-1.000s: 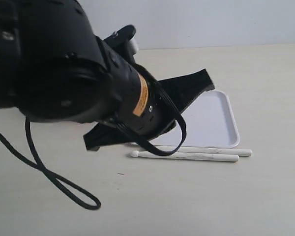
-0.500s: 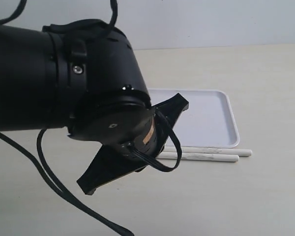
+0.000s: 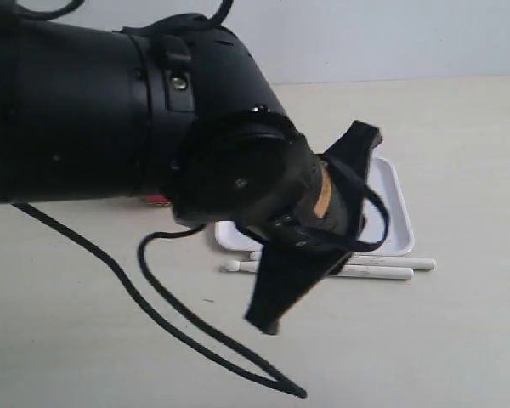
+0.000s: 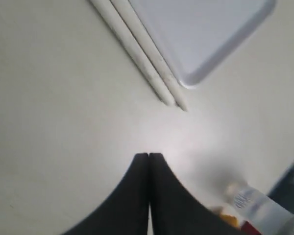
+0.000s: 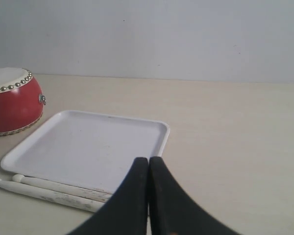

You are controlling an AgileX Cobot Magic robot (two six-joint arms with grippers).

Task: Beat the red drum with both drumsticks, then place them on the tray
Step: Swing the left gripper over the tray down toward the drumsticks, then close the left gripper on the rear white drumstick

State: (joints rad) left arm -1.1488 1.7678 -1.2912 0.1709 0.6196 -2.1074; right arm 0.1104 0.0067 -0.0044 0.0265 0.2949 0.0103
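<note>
Left wrist view: the left tool [image 4: 148,155], tips pressed together and holding nothing, hangs over the bare tabletop [image 4: 49,122]. The drumsticks [image 4: 137,54] lie ahead of it, side by side and parallel, their near ends short of its tips. Their long axis follows one edge of the tray [image 4: 220,54], just beside the rim. The right tool [image 5: 148,159], likewise closed and empty, faces them broadside — tray beyond, red drum [image 5: 14,105] past its far corner. Pickup probably needs opened fingers set crosswise; the left tool looks nearer. Surface smooth, pale, matte — plain light wall [image 5: 186,39] behind.
</note>
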